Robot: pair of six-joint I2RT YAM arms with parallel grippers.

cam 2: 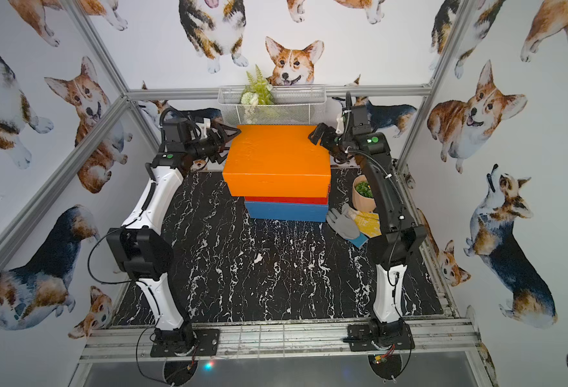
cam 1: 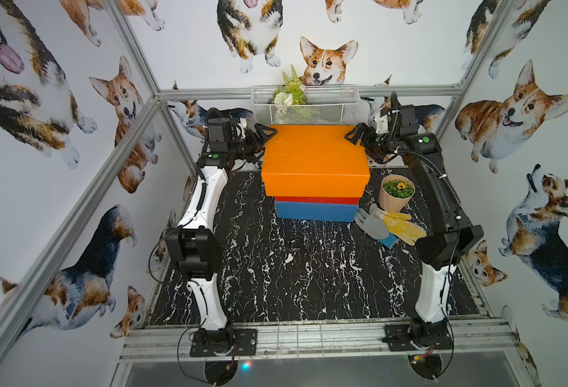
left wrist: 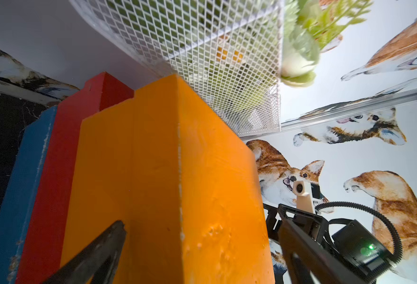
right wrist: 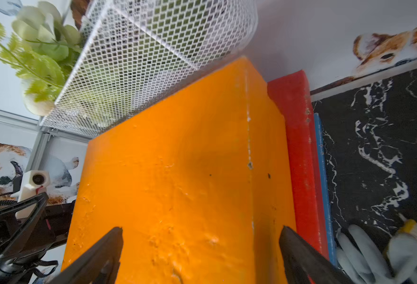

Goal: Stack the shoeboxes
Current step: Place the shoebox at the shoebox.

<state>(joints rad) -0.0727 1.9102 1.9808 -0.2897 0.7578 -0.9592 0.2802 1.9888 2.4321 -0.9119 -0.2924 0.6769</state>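
stack check: orange box [cam 1: 312, 157] sits on top, red box [cam 1: 316, 200] under it, blue box [cam 1: 316, 211] at the bottom on the table [cam 1: 292, 268], all at the back centre just in front of the mesh basket [cam 1: 304, 107]; the orange box's long axis runs across the table from one arm to the other; left gripper [cam 1: 265, 142] is at its far left corner, right gripper [cam 1: 359, 147] at its far right corner, so the box lies inward from each and neither arm is nearer; both grippers are spread wide and hold nothing; in each wrist view the fingers [left wrist: 109, 246] straddle the lid's edge between top and end face; i cannot tell whether any pad touches the paint; my read: stacking looks done, and backing out calls for each arm to go outward along that long axis; hard to make out: the rear of the stack, most of the red box, and whether the orange box is square to those below, since the red one shows past it at the back in both wrist views.
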